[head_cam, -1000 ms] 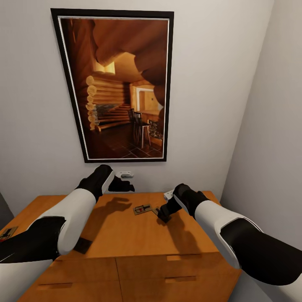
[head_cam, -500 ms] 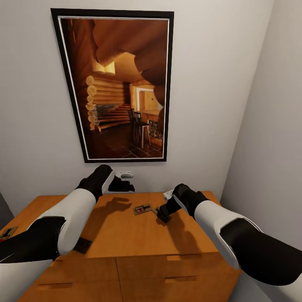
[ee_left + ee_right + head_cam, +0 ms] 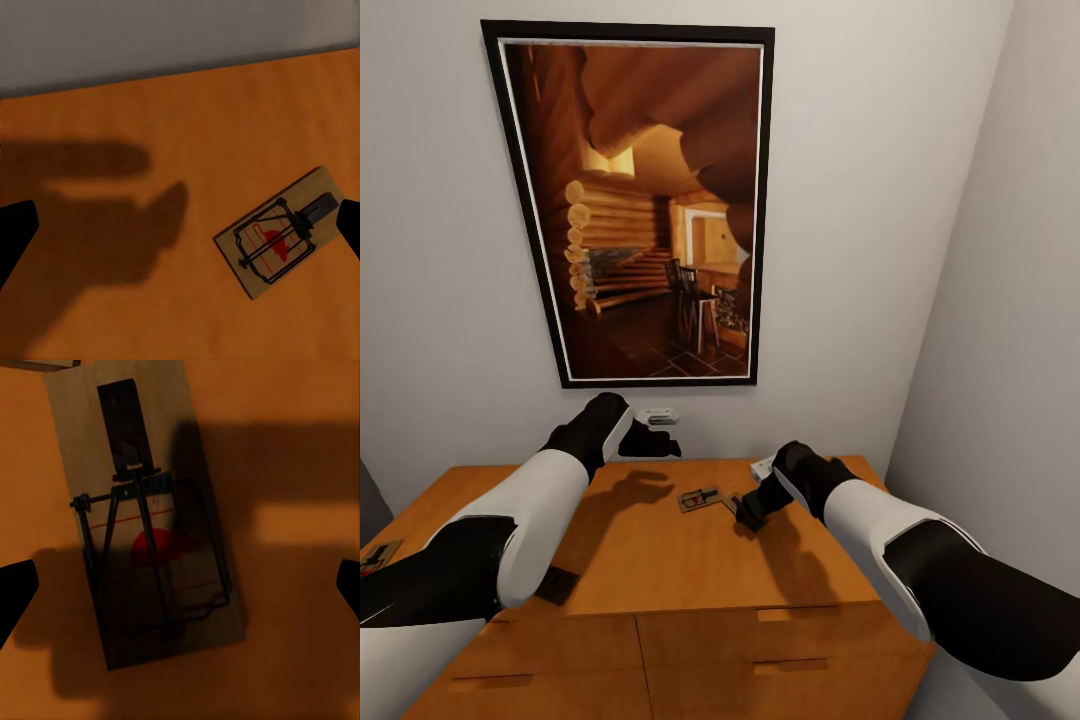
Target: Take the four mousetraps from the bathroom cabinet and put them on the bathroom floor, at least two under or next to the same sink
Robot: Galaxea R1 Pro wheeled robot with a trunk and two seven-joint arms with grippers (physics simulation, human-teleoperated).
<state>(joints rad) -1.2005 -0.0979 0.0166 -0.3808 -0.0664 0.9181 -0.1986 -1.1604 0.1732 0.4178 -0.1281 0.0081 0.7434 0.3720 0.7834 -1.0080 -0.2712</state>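
Orange-brown wood of the cabinet [image 3: 660, 560] spreads below the head camera, its top surface carrying a mousetrap [image 3: 699, 498] near the middle, at about 10 o'clock from the right gripper [image 3: 748, 515]. That gripper hangs low over a second trap, mostly hidden beneath it. The left gripper [image 3: 660, 442] hovers by the back wall, its fingers too dark to read here. A third trap [image 3: 378, 556] is cut off at the frame's 8 o'clock edge; a small white object [image 3: 762, 464] peeks from behind the right wrist, unidentifiable. The fourth trap cannot be placed.

Left wrist camera: black fingertips [image 3: 15, 232] stand wide apart and empty above the bare wood, the first trap [image 3: 283, 234] lying off towards 4 o'clock, untouched.

Right wrist camera: fingertips [image 3: 16, 591] spread wide, nothing held, straddling a trap [image 3: 146, 521] lying flat in shadow, red mark and wire plain. The step looks like the first pickup; next, judging by this, the arm must lower and close across the board's narrow width.
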